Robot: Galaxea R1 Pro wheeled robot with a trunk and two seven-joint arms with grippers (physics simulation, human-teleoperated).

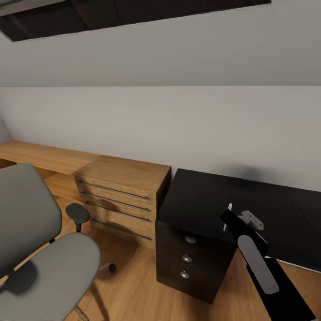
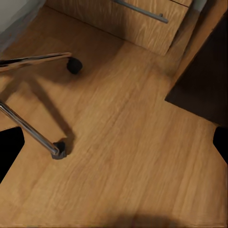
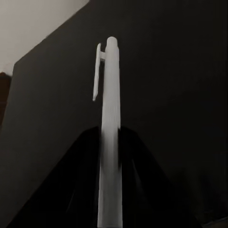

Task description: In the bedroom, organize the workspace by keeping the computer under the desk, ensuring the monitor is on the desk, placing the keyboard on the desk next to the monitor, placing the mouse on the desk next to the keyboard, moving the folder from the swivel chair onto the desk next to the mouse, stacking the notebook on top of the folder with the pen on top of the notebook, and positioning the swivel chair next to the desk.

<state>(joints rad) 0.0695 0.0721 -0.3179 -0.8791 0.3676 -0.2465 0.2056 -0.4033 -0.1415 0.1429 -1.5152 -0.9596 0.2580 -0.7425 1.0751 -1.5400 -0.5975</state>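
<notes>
My right gripper (image 1: pixel 230 221) is shut on the slim white pen (image 1: pixel 228 216), held upright a little above the glossy black desk (image 1: pixel 200 198), near its left end. In the right wrist view the pen (image 3: pixel 110 80) runs up from between the black fingers (image 3: pixel 80 180), its clip end pointing away, with the dark desk top (image 3: pixel 180 95) behind. The grey swivel chair (image 1: pixel 44 263) stands at the left, apart from the desk. My left gripper (image 2: pixel 116 142) hangs open over the wood floor, beside the chair's chrome base (image 2: pixel 28 126).
A light wooden dresser (image 1: pixel 125 189) stands against the wall between the chair and the desk's black drawer unit (image 1: pixel 189 261). Its front also shows in the left wrist view as the dresser (image 2: pixel 137 21). Chair castors (image 2: pixel 59 151) rest on the floor. A skylight (image 1: pixel 111 13) is overhead.
</notes>
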